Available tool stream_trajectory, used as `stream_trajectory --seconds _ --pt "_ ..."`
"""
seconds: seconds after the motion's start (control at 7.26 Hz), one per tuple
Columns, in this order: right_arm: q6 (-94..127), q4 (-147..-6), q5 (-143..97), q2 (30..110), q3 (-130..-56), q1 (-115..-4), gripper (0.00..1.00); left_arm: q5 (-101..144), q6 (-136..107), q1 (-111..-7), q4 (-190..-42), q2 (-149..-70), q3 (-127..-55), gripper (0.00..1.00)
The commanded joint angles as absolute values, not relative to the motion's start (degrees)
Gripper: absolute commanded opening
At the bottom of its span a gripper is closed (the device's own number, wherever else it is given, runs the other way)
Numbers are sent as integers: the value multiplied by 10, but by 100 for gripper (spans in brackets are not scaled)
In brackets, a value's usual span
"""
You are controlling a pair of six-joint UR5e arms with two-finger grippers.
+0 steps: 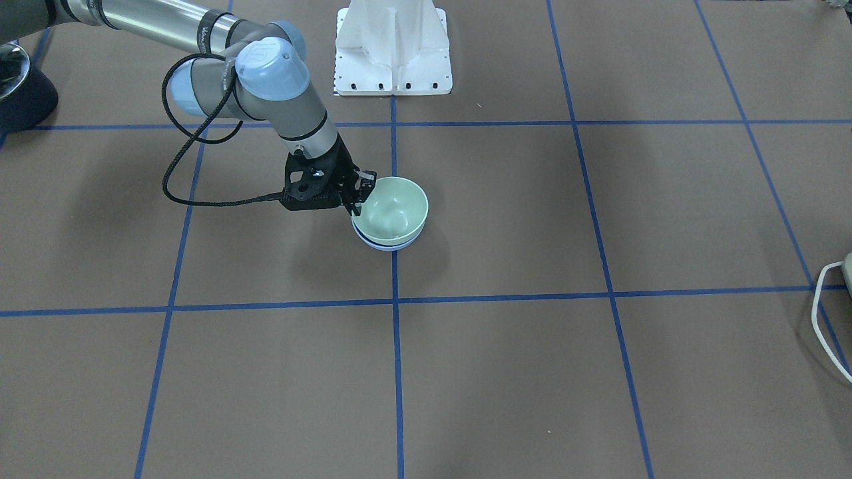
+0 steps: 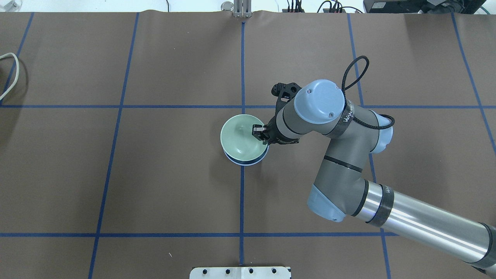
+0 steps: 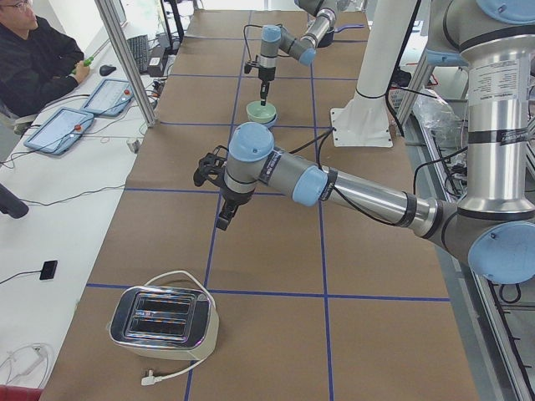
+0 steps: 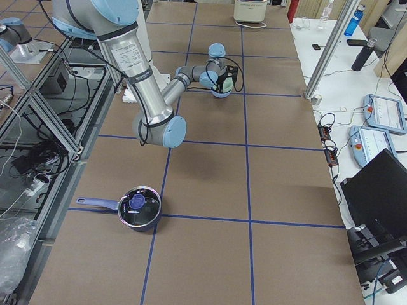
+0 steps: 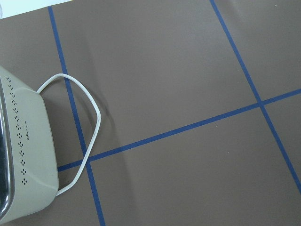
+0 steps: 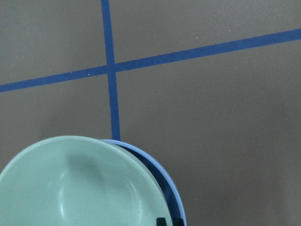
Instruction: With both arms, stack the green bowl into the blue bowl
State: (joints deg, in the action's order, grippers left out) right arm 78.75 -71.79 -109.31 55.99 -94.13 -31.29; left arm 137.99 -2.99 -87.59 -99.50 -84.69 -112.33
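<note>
Only the left-end view catches my left gripper (image 3: 224,219), its state unreadable. My right gripper (image 2: 260,134) pinches the glossy mint-green bowl (image 2: 240,139) by its rim, nested in the round periwinkle-blue bowl (image 2: 244,164).

The brown counter (image 2: 155,174), gridded with blue tape (image 2: 174,106), carries the blue bowl (image 2: 245,162), a toaster (image 3: 163,322), a lidded pot (image 4: 140,208) and the white pedestal (image 1: 393,50).

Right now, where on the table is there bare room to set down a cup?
Crowded: the centre, where the right claw sits on the rim of the green bowl, nested in the blue bowl, with the right arm overhanging that side. Bare: the squares on the robot's left of the bowls, up to the cord, and the far row beyond them.
</note>
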Motion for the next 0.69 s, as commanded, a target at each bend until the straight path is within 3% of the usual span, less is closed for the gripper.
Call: stream_trajectory --seconds 0.0,0.14,0.28,0.55 --pt "788 -714 -1093 560 -942 -313 0 1380 -30 -876 -994 -847 -1122 98" --pt "788 -677 -1092 566 -935 -313 85 1380 -30 -876 -994 -847 -1122 98" --pt "788 -655 -1092 568 -925 -313 100 1380 -30 -876 -994 -847 -1123 98" --pt "788 -654 -1092 567 -923 -315 100 1381 -30 -877 -993 -846 -1125 98"
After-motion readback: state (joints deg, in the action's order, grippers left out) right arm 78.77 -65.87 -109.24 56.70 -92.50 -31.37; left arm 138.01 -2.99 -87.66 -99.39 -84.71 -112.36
